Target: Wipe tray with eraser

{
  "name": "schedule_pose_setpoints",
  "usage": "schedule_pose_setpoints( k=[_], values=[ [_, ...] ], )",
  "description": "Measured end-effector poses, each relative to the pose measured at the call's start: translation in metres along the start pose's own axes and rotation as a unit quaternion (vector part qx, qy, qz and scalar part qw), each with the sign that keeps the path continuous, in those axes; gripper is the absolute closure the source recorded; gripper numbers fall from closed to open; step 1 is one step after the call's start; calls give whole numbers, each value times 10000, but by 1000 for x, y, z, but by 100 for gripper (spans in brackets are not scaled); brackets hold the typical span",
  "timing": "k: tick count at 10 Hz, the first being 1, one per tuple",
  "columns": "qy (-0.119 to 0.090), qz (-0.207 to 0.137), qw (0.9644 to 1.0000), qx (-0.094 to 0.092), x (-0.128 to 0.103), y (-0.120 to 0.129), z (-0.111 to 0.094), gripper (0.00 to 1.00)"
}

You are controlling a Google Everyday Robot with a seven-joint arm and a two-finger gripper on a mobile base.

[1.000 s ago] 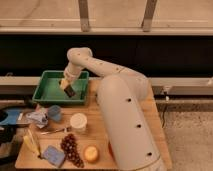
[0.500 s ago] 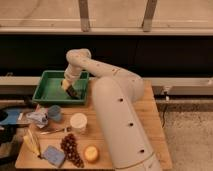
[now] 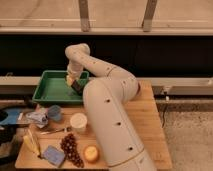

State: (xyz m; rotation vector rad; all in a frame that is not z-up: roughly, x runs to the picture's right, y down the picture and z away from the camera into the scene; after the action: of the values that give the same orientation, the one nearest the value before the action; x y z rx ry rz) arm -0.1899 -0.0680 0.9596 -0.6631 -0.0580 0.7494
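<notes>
Eraser (image 3: pixel 76 86) clamped between narrowly closed jaws, low inside green tray (image 3: pixel 51 90), at its right end

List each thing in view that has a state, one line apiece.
gripper: low over the tray's right part, jaws shut on the eraser
eraser: held, down inside the tray; contact with its floor unclear
tray: right way up at the table's back left
blue cup: upright
white cup: upright
blue sponge: lying flat

Gripper (image 3: pixel 72 81) with eraser (image 3: pixel 76 86) — in tray (image 3: pixel 50 89).
</notes>
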Motion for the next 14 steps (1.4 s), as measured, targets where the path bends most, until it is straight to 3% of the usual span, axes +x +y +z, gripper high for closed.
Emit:
schedule_pose_setpoints(
  k=[3, 9, 10, 12, 14],
  values=[
    [103, -236, 9997, 10, -12, -11, 4, 100],
    [107, -308, 9995, -23, -13, -11, 4, 100],
    [5, -407, 9990, -177, -17, -4, 4, 100],
    [-381, -603, 9953, -661, -25, 15, -3, 100],
    [-442, -627, 9944, -727, -26, 18, -4, 100]
  ],
)
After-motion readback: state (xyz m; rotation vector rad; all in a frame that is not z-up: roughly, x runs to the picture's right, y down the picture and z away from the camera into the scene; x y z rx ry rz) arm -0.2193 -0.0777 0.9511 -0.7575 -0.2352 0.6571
